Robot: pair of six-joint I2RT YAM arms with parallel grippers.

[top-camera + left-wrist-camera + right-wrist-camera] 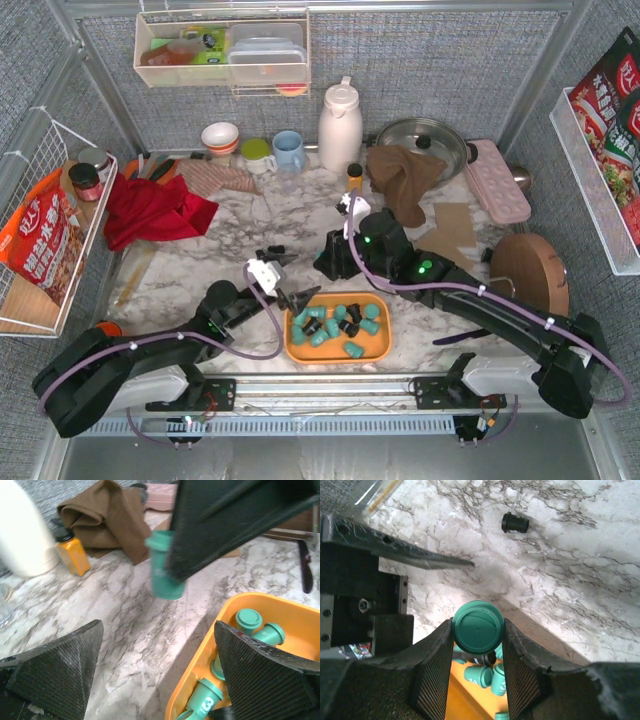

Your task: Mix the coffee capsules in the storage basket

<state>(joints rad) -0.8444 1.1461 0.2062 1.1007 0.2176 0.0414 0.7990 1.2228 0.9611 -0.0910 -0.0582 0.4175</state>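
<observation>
Right gripper (477, 626) is pinching one teal capsule (477, 631) upright, hanging just past the far-left corner of the orange basket (320, 356) — drop lying nearward-right — left gripper (159, 630) gaping wide alongside.

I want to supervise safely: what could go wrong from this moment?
The teal capsule in the right jaws hangs near the rim of the orange tray; released now, it may fall on the table. The open left jaws are close by; they might collide. A black capsule lies outside the tray, easily forgotten.
</observation>
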